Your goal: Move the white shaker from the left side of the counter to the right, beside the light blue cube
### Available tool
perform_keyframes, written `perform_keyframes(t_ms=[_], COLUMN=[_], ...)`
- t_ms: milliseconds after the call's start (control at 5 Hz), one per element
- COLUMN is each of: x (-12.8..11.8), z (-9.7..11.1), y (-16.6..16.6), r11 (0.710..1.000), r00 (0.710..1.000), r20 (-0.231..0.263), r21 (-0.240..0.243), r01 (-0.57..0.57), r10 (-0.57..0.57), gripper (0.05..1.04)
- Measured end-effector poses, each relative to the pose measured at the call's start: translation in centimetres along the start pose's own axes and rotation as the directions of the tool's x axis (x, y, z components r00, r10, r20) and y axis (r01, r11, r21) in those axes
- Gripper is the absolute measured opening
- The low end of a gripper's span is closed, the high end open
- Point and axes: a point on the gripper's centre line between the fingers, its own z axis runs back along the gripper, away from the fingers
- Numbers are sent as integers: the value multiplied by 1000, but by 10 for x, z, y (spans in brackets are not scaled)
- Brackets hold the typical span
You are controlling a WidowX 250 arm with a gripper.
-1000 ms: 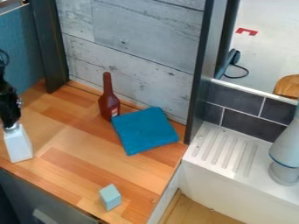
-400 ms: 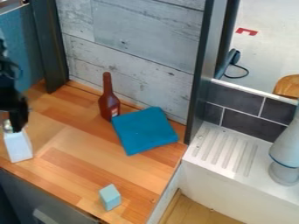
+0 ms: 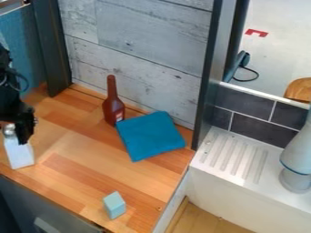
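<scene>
The black gripper (image 3: 23, 127) is at the left edge, over the upper right side of a white bottle (image 3: 19, 154) with a silvery top. The bottle stands upright on the wooden counter, and its shoulder is partly hidden by the gripper; whether they touch I cannot tell. Farther back, a dark red-brown bottle (image 3: 113, 105) stands by the wall. A folded blue cloth (image 3: 150, 135) lies against its lower right side. Toward the counter's front is a pale blue-green block (image 3: 114, 205).
A grey plank wall (image 3: 137, 50) closes off the back, with dark posts (image 3: 213, 77) at its sides. Right of the counter is a white sink with a ridged drainboard (image 3: 234, 157), bearing a grey faucet-like object (image 3: 298, 159).
From upright above the white bottle, the gripper has shifted slightly right and turned, uncovering the silvery top. Bottles, cloth and block have stayed put.
</scene>
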Motion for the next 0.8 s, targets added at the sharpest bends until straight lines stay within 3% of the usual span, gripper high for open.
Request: perform_keyframes(t_ms=[200,400,600,800], x=[3,5,6,5], z=[-6,-8,-7,-5], y=[-4,-4,-4,-9], r11=[1000,1000,1000,1000], r00=[1000,1000,1000,1000], r20=[-11,-9,-12,-30], r21=[-5,-2,-5,-19], r01=[-2,-10,-4,4], r10=[2,10,4,-5], gripper=[966,726,599,532])
